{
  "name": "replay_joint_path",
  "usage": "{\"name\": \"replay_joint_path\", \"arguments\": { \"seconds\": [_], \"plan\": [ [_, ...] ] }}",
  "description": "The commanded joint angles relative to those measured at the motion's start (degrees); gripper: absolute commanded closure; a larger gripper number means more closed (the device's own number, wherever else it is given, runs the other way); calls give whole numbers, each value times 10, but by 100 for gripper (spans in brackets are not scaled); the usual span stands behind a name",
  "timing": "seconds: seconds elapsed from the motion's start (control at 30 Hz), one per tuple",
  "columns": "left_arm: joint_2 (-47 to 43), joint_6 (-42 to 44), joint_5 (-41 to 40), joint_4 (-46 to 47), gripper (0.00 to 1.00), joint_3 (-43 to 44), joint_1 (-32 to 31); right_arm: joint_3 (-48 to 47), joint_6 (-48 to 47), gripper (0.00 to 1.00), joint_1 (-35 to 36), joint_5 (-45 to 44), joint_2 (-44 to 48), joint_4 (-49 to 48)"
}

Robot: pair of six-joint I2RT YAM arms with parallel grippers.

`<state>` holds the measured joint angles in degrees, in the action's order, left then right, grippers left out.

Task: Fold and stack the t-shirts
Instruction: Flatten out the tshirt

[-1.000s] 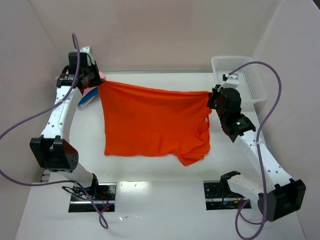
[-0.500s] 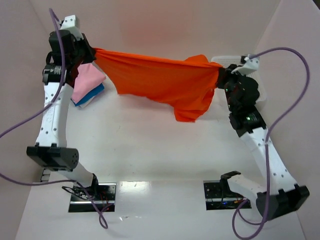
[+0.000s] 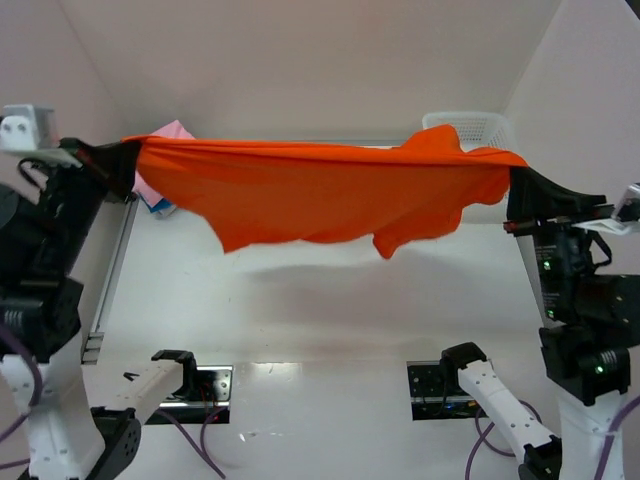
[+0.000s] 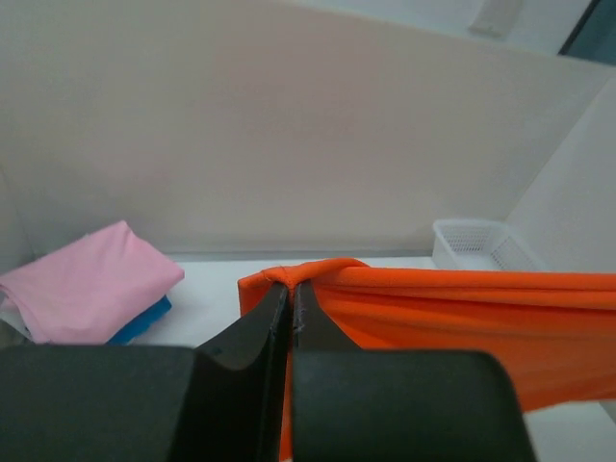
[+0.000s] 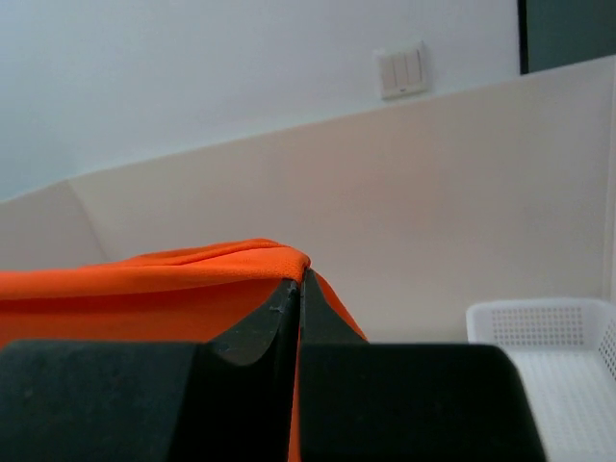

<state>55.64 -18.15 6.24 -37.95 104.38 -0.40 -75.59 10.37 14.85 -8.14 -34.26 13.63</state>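
The orange t-shirt hangs stretched high above the table between both arms, its lower edge sagging free. My left gripper is shut on its left end, and in the left wrist view cloth bunches over the closed gripper. My right gripper is shut on the shirt's right end, where orange fabric drapes over the closed gripper. A folded pink t-shirt lies on a blue t-shirt at the far left.
A white mesh basket stands at the back right corner, partly hidden behind the raised shirt, and shows again in the right wrist view. Beige walls enclose the white table on three sides.
Both arms have lifted the orange t-shirt off the table and spread apart, stretching it high in the air. The grippers stayed shut on it throughout.
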Motion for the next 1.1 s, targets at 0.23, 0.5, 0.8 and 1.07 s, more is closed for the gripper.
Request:
{"name": "replay_joint_path", "arguments": {
  "seconds": [0.23, 0.5, 0.8, 1.07],
  "plan": [
    [110, 11, -76, -45, 100, 79, 8, -106, 10, 100, -6, -104, -52, 139],
    [187, 5, -55, 75, 100, -107, 8, 174, 111, 100, -6, -97, -91, 22],
    [322, -20, -43, 191, 100, -283, 8, 306, 149, 100, -13, -104, -228, -98],
    [534, -14, -38, 184, 100, -167, 8, 277, 136, 100, -18, -104, -417, -240]
  ]
}}
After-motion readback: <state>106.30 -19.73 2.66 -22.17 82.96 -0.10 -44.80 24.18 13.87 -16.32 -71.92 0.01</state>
